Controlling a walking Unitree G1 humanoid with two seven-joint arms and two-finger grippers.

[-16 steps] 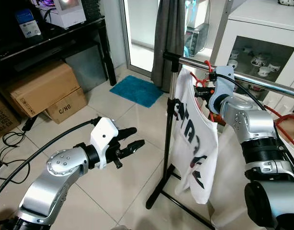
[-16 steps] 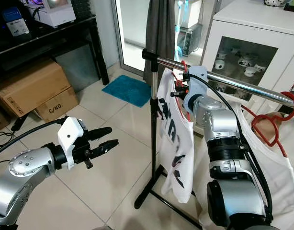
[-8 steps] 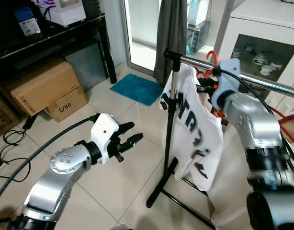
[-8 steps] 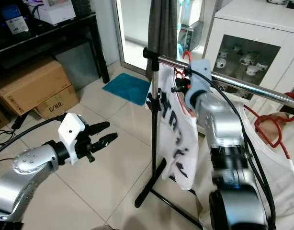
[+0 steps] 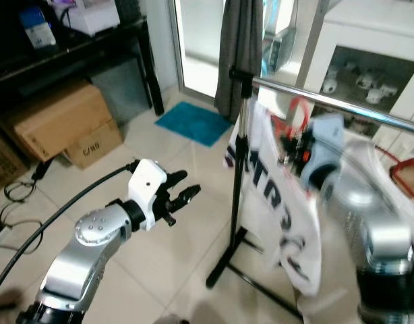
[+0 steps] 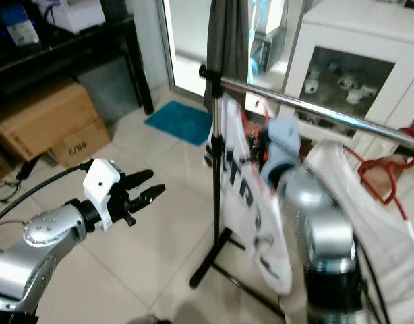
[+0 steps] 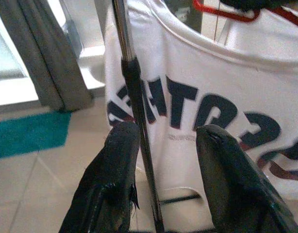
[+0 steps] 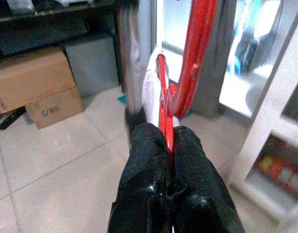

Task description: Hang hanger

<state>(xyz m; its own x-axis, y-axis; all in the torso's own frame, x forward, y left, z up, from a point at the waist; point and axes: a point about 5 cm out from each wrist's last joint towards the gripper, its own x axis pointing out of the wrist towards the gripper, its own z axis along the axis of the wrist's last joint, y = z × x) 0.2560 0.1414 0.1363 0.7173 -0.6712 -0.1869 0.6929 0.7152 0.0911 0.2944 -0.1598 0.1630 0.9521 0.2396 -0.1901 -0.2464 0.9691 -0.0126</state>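
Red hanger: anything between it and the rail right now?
Nothing visible does. The right gripper is shut on the red hanger, whose hook sits close beside the metal rail, with the white printed shirt hanging below it. Blur hides whether the hook is over the rail. The left gripper is open, away from the rack.

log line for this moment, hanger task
task: hang hanger | right gripper: shut on red hanger carrying white shirt, below the rail | left gripper: open, idle, apart from the rack | hook not yet over rail
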